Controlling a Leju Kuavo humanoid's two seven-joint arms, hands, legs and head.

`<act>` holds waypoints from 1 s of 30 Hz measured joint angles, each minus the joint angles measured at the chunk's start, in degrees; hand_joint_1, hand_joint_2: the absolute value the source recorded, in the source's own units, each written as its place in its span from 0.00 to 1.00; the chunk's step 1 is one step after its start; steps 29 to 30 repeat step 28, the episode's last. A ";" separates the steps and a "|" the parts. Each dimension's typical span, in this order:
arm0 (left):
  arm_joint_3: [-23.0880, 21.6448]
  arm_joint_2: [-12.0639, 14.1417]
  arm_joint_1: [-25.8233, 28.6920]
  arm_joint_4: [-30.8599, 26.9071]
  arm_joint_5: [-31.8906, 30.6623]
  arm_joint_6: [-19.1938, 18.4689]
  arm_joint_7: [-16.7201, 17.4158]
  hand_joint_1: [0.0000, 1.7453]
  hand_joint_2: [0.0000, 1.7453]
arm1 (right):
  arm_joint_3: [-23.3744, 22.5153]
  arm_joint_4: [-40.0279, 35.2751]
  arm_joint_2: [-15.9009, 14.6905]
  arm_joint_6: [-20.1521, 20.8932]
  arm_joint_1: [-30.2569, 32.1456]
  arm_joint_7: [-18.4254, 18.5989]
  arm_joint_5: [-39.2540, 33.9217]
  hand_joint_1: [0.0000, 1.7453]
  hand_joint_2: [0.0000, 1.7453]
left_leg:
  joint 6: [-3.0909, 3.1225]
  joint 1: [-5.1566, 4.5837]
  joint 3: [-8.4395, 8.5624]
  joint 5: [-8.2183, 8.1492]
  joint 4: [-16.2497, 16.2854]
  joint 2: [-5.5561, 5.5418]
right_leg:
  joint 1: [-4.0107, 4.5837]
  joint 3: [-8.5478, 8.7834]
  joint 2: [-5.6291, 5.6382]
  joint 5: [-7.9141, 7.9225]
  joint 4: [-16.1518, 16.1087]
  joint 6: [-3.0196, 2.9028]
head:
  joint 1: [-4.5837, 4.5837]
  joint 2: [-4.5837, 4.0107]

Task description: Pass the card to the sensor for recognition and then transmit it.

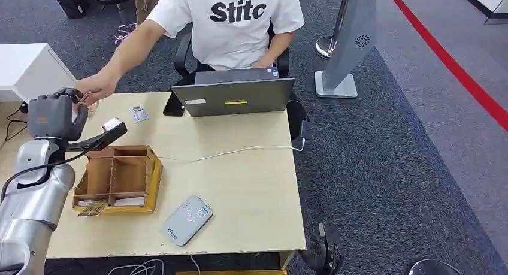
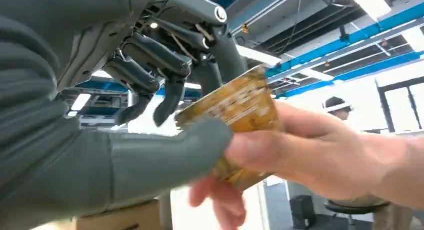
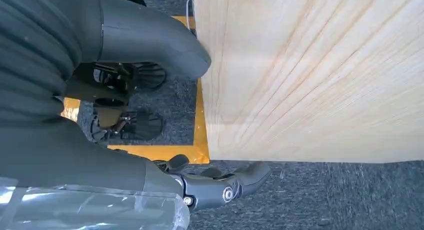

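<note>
My left hand (image 1: 55, 116) is raised over the table's far left corner. In the left wrist view my left hand (image 2: 150, 115) pinches a yellow-orange card (image 2: 240, 102) between thumb and fingers. A person's hand (image 2: 310, 155) grips the same card from the other side; in the head view that person's hand (image 1: 96, 86) meets mine. The grey-white card sensor (image 1: 187, 220) lies near the table's front edge, well away from the card. My right hand (image 3: 115, 160) hangs beside the table's edge with nothing in it, fingers loosely apart.
A cardboard divider box (image 1: 117, 178) stands on the left, with a card (image 1: 91, 209) at its front corner. My left wrist's black camera mount is over its back. Another card (image 1: 139, 113), a laptop (image 1: 239, 95) and a white cable (image 1: 239, 150) lie further back.
</note>
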 joint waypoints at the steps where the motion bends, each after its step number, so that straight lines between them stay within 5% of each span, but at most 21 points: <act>1: -0.05 -0.15 0.13 0.00 0.22 0.49 -0.09 0.00 1.00 | 0.00 0.00 0.00 -0.02 0.00 -0.02 -0.02 0.00 1.00 | 0.00 0.00 -0.01 0.00 0.00 0.00 | 0.00 0.00 0.00 0.00 0.00 0.00 | 0.00 0.00; 7: -0.07 0.32 4.36 -5.39 3.51 5.13 -1.93 0.00 1.00 | 0.00 0.00 0.00 -0.17 0.06 -0.24 -0.20 0.00 1.00 | 0.00 0.01 -0.05 0.00 -0.02 0.00 | 0.01 -0.03 0.00 0.00 0.02 -0.01 | 0.00 0.00; 13: 2.07 1.95 11.44 -20.66 9.95 7.61 -4.54 0.00 1.00 | 0.00 0.00 0.00 -0.59 0.24 -0.48 -1.03 0.00 1.00 | 0.00 0.02 -0.12 0.00 -0.03 -0.01 | 0.02 -0.11 -0.02 -0.01 0.02 0.00 | -0.02 0.00; 16: 5.41 0.73 15.49 -31.54 23.76 5.12 -7.10 0.00 1.00 | -0.02 0.00 0.00 -0.83 0.38 -0.74 -1.64 0.00 1.00 | -0.01 0.01 -0.14 -0.01 -0.03 -0.01 | 0.01 -0.15 -0.02 -0.03 0.00 0.02 | 0.00 0.00; 20: 8.37 -0.85 18.78 -40.44 28.10 3.28 -8.18 0.00 1.00 | -0.02 0.00 0.00 -0.85 0.51 -0.94 -1.90 0.00 1.00 | 0.00 0.01 -0.22 -0.01 -0.03 -0.12 | 0.00 -0.15 -0.16 -0.03 -0.01 0.04 | 0.00 0.00; 23: 10.79 -3.75 21.82 -46.99 45.57 1.14 -13.80 0.00 1.00 | -0.02 0.00 0.00 -0.92 0.59 -1.11 -2.86 0.00 1.00 | -0.01 -0.02 -0.20 -0.04 -0.03 -0.05 | -0.02 -0.12 -0.09 -0.03 -0.01 0.04 | -0.02 0.00; 27: 15.75 -11.27 34.03 -61.71 67.35 -3.07 -23.20 0.00 1.00 | -1.05 -0.02 0.00 0.78 1.54 -2.38 -6.10 0.00 1.00 | 0.15 -0.08 -0.17 -0.19 -0.03 0.02 | -0.06 -0.14 0.00 -0.13 -0.04 0.13 | -0.02 0.00; 30: 16.82 -12.73 36.43 -63.90 69.32 -3.78 -24.63 0.00 1.00 | -1.33 -0.02 0.00 1.16 1.81 -2.60 -6.42 0.00 1.00 | 0.18 -0.07 -0.21 -0.20 -0.01 -0.03 | -0.06 -0.14 -0.03 -0.21 -0.05 0.24 | 0.00 0.00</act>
